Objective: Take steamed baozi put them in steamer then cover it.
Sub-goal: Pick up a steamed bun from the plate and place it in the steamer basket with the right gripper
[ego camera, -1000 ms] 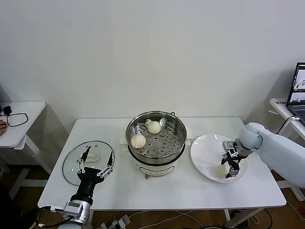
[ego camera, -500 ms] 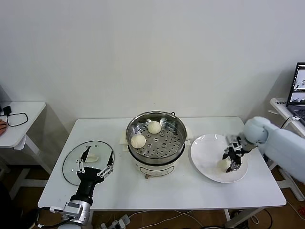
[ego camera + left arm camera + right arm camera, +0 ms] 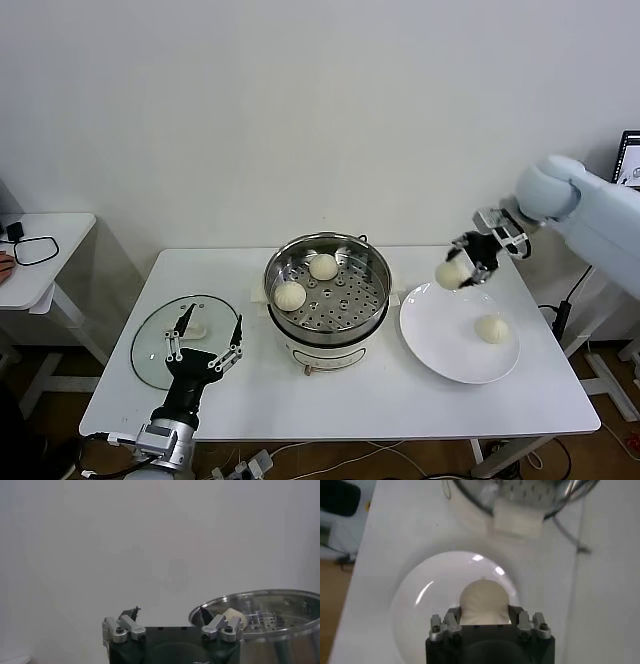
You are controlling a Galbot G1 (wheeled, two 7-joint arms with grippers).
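My right gripper point(image 3: 462, 266) is shut on a cream-white baozi point(image 3: 451, 273) and holds it in the air above the far edge of the white plate point(image 3: 440, 330). From the right wrist the bun point(image 3: 484, 600) fills the space between the jaws of that gripper point(image 3: 485, 616), with the plate point(image 3: 415, 605) below. Another baozi point(image 3: 491, 328) lies on the plate. Two baozi point(image 3: 323, 266) point(image 3: 289, 294) rest on the perforated tray of the steel steamer point(image 3: 330, 336). My left gripper point(image 3: 207, 336) stands open over the glass lid point(image 3: 152, 345), near the table's front left.
The steamer point(image 3: 280, 607) stands mid-table on a white base, between the lid and the plate. A small side table point(image 3: 40, 250) with a cable is far left. A laptop point(image 3: 630, 160) shows at the right edge.
My right gripper has lifted off the plate with a baozi and risen toward the far side. A second baozi now shows on the plate. The left arm has not moved.
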